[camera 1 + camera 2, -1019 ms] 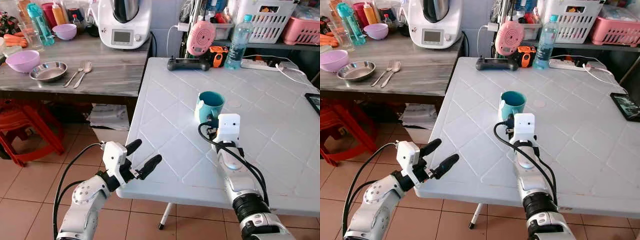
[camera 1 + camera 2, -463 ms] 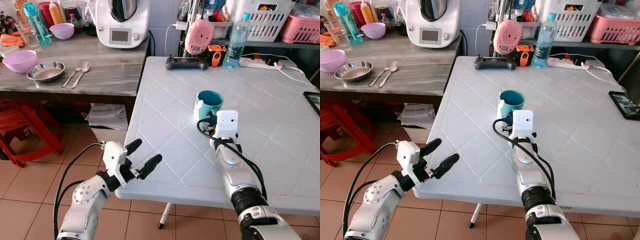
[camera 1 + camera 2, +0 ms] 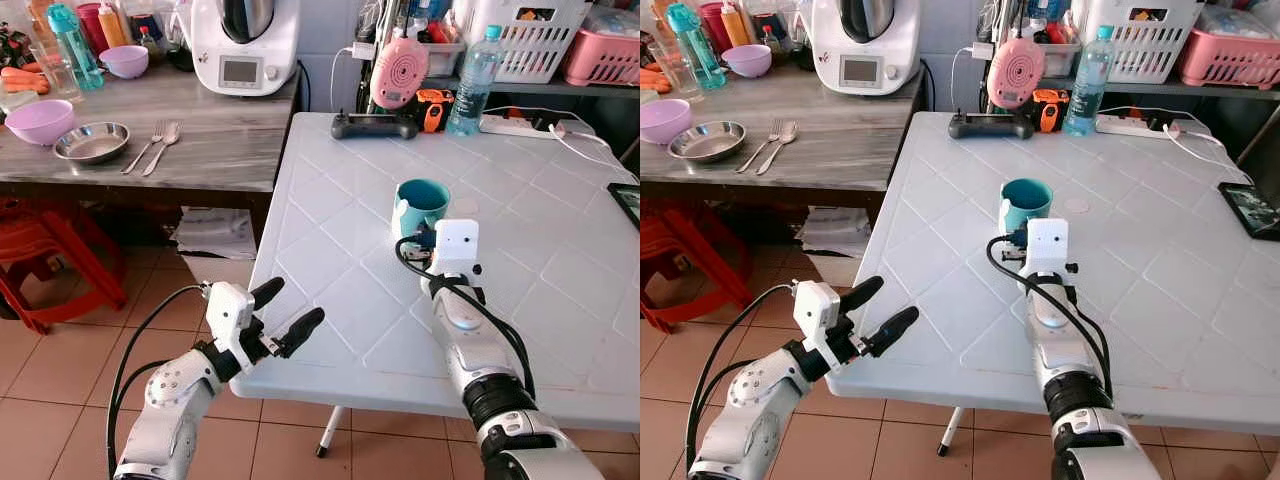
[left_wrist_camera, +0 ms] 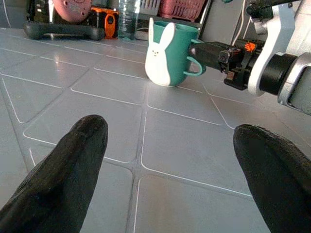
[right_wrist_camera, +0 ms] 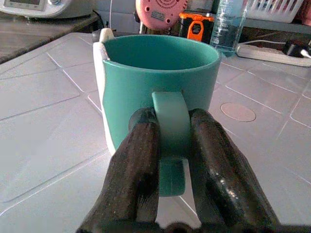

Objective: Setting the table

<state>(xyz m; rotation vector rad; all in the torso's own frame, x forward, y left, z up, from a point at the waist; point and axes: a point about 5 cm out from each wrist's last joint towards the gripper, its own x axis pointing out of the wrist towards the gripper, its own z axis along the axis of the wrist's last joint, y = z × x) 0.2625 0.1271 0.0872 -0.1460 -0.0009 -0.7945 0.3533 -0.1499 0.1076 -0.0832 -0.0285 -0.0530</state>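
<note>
A teal mug (image 3: 420, 205) with a white rabbit on its side stands upright on the white plastic table (image 3: 330, 260). My right gripper (image 5: 170, 145) is shut on the mug's handle (image 5: 168, 124), one black finger on each side of it. From the left wrist view the mug (image 4: 167, 51) shows with the right gripper's fingers at its handle. My left gripper (image 3: 285, 313) is open, held just off the table's near left edge, nothing between its fingers (image 4: 73, 165).
A wooden counter (image 3: 215, 140) to the left carries a steel plate (image 3: 92, 142), a fork and spoon (image 3: 155, 148), a purple bowl (image 3: 40, 118) and a white kitchen machine. A black controller (image 3: 375, 125), water bottle (image 3: 472, 68) and power strip lie at the table's far edge. A red stool (image 3: 45, 250) stands below.
The view has shifted slightly. My right gripper and the mug sit almost where they did a second ago. The left arm has held still.
</note>
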